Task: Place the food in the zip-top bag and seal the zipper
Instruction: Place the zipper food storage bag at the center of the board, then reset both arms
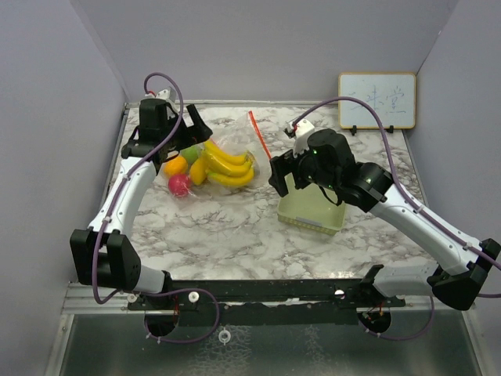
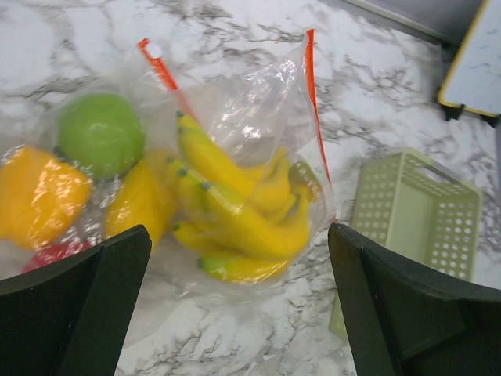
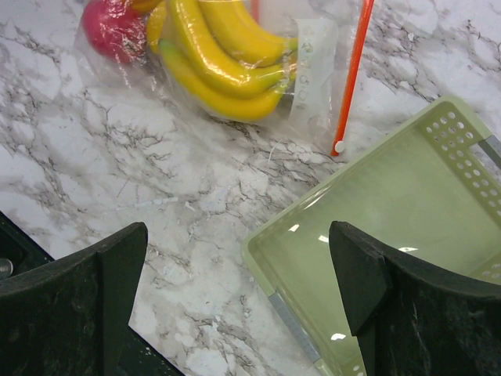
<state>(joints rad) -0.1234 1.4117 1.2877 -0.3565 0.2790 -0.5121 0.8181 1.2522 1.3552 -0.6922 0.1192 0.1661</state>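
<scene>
A clear zip-top bag [image 1: 232, 139] with a red-orange zipper strip [image 1: 259, 134] lies on the marble table at the back left. Inside it are yellow bananas [image 1: 228, 167], an orange [image 1: 175, 165], a green apple [image 1: 190, 153] and a red-pink fruit [image 1: 179, 185]. In the left wrist view the bananas [image 2: 235, 204], apple [image 2: 102, 135] and orange [image 2: 39, 196] show through the plastic. My left gripper [image 2: 239, 313] is open and empty, hovering over the bag's near side. My right gripper [image 3: 235, 313] is open and empty above the tray's corner; its view shows bananas [image 3: 219, 63] and the zipper strip [image 3: 352, 74].
A pale green mesh tray [image 1: 311, 210] stands empty right of the bag, under my right arm; it also shows in the right wrist view [image 3: 391, 235] and the left wrist view [image 2: 415, 211]. A small whiteboard [image 1: 376, 100] leans on the back wall at right.
</scene>
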